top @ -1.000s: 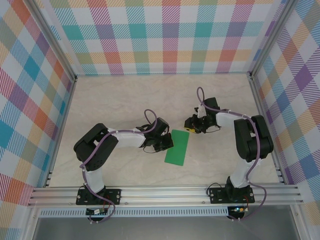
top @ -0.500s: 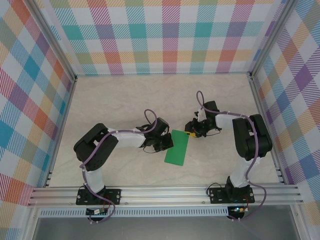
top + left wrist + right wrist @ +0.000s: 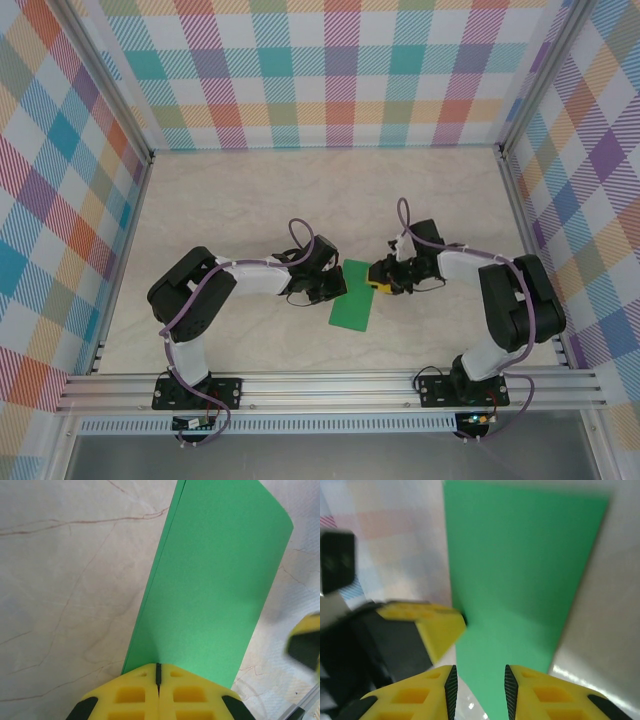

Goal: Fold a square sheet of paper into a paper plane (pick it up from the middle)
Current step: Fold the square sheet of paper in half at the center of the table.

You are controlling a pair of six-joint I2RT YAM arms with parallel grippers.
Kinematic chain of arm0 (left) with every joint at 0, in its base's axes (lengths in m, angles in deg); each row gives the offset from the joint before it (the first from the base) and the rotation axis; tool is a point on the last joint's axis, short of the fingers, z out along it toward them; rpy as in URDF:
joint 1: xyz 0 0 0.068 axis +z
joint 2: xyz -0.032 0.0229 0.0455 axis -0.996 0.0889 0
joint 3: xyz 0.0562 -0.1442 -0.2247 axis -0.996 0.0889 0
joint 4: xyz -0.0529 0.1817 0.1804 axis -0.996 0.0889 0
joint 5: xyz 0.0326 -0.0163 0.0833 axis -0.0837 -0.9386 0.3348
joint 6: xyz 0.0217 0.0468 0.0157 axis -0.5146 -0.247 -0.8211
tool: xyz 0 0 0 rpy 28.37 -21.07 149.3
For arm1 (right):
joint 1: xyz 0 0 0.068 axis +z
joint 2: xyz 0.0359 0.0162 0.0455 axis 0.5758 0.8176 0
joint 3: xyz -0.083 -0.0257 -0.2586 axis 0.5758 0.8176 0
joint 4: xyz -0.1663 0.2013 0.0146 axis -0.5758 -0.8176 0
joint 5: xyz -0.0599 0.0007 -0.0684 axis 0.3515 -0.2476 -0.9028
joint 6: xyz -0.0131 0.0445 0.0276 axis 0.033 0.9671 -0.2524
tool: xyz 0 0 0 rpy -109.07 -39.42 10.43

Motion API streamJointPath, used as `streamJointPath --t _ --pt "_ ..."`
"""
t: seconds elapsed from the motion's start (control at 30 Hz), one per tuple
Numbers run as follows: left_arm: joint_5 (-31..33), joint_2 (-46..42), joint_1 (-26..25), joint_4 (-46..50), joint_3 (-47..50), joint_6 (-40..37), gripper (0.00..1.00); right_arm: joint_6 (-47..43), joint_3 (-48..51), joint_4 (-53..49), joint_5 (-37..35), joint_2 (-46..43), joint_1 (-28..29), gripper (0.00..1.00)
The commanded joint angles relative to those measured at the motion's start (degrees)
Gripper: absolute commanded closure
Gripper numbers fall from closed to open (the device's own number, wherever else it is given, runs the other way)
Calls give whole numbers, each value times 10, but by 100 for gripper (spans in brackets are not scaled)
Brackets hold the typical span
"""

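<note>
The square sheet of paper (image 3: 354, 296) lies folded into a narrow bright green rectangle on the marble table. It runs away from the lens in the left wrist view (image 3: 215, 580) and spreads below the fingers in the right wrist view (image 3: 520, 565). My left gripper (image 3: 338, 288) (image 3: 158, 672) is shut, its yellow tips meeting on the sheet's long left edge. Whether the paper is pinched between them I cannot tell. My right gripper (image 3: 378, 277) (image 3: 479, 692) is open a little and hovers over the sheet's far right end. The left gripper's finger (image 3: 440, 625) shows there at the paper's edge.
The marble tabletop (image 3: 300, 190) stretches free behind both arms. Checked walls (image 3: 330, 80) close in the back and sides. An aluminium rail (image 3: 330, 385) carrying both arm bases runs along the near edge.
My right gripper has come nearer, from beside the sheet's far corner to over its right end, its jaws a touch wider. The left gripper and the paper have not moved.
</note>
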Motion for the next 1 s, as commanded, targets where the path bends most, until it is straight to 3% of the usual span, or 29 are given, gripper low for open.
streamJointPath --t 0.0,0.27,0.47,0.63,0.97 --pt "30 15 -11 103 21 -12 100 13 34 13 17 -45 23 66" --pt "28 17 -10 97 28 -10 100 21 71 3 2 -98 79 63" --pt "29 14 -11 96 29 -9 100 17 71 8 1 -57 119 63" --pt "31 8 -11 95 34 -11 100 7 96 -8 -41 -50 125 63" --pt "29 3 -11 94 33 -10 100 32 88 -12 7 -130 131 61"
